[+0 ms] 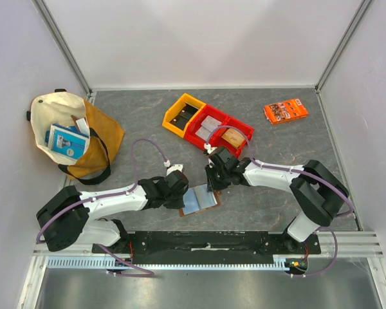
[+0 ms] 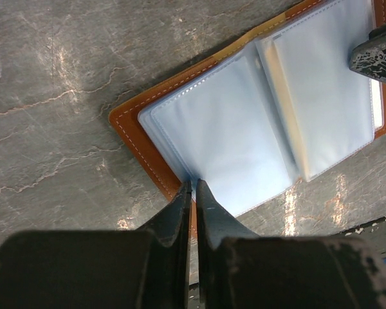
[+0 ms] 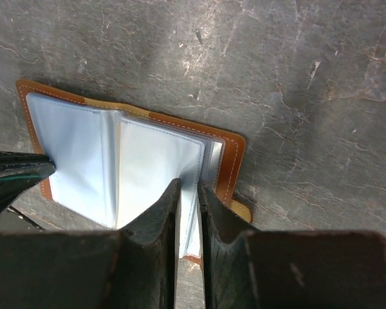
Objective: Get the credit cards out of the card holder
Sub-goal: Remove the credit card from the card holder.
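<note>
card holder [image 1: 199, 199] lies open on the table [image 1: 270, 209] between both arms, pale blue sleeves [image 2: 231, 129] facing up; left gripper [image 2: 193, 185] is closed – pinching a sleeve's near edge; right gripper [image 3: 188, 188] straddles the opposite sleeve edge with a narrow gap – clamped or not, cannot tell

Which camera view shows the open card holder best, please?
The left wrist view: the card holder takes up part of the frame, pale blue sleeves fanned open. The right wrist view hides its near edge behind fingers; the top view shows it small.
</note>
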### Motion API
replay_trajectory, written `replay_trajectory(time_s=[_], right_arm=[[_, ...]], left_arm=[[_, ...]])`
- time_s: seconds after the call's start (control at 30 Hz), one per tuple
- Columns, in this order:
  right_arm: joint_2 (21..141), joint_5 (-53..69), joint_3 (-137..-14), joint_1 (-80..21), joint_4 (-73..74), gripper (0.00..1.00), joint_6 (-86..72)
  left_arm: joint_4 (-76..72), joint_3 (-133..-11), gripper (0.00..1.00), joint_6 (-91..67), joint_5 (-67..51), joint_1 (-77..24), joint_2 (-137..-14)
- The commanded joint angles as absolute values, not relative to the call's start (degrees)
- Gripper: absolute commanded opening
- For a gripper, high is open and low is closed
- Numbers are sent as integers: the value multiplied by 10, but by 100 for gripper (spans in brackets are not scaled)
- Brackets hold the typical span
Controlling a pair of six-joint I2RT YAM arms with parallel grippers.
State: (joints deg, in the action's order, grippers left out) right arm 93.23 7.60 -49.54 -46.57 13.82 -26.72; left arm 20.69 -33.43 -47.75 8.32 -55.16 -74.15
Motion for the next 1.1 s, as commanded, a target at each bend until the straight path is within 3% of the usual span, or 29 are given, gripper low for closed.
replay_trajectory(time_s=[0.0, 0.3, 0.7, 1.07], right_arm=[[928, 111, -515, -471, 134, 21, -266], [907, 184, -524, -472, 106, 20, -283], [897, 265, -536, -486, 75, 32, -302], [946, 299, -544, -509, 53, 36, -305]], left_arm=[[214, -331, 8, -494, 90, -559, -763], [213, -331, 8, -494, 91, -562, -764], [208, -326, 8, -499, 92, -562, -756], [206, -300, 9, -527, 112, -562, -702]])
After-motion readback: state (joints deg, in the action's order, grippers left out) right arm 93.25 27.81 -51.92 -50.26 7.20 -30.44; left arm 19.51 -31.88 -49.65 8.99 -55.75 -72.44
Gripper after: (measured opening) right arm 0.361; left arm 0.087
